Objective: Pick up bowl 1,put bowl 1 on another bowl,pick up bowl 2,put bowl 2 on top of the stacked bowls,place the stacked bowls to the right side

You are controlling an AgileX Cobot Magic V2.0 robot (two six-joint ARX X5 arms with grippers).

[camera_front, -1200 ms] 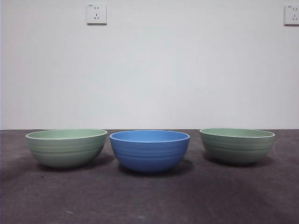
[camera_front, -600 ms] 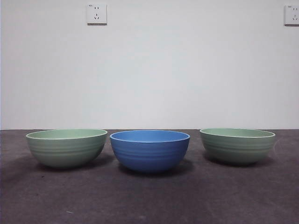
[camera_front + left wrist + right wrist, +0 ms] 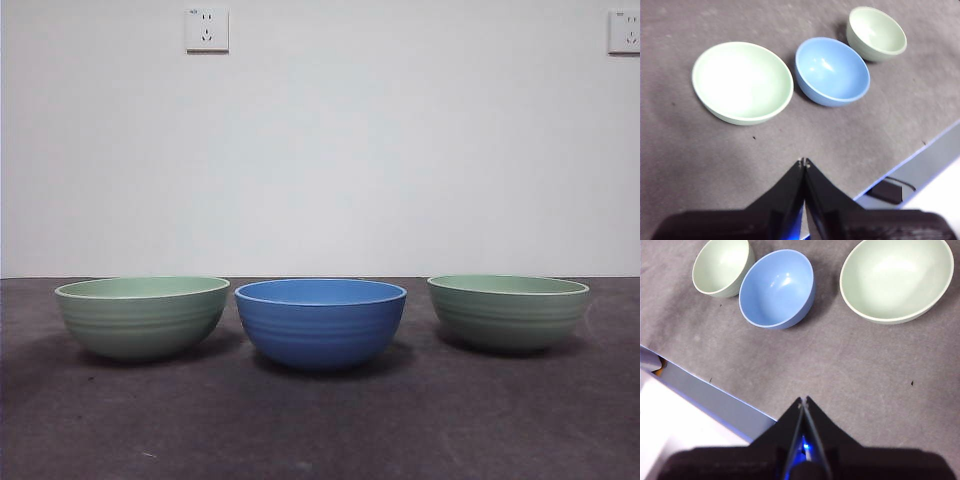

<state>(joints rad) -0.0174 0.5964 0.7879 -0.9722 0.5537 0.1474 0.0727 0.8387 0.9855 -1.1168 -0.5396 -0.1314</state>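
Observation:
Three bowls stand in a row on the dark table, apart from each other and empty. The blue bowl, "another bowl", is in the middle, with one pale green bowl to its left and one pale green bowl to its right. Nothing shows which green one is bowl 1 or bowl 2. My left gripper hangs shut and empty above the table, nearest the left green bowl. My right gripper is likewise shut and empty, nearest the right green bowl. Neither arm appears in the front view.
The table's near edge with a pale blue border runs close behind both grippers, also seen as the table edge in the right wrist view. A small black object lies beyond it. A white wall with two sockets stands behind the table.

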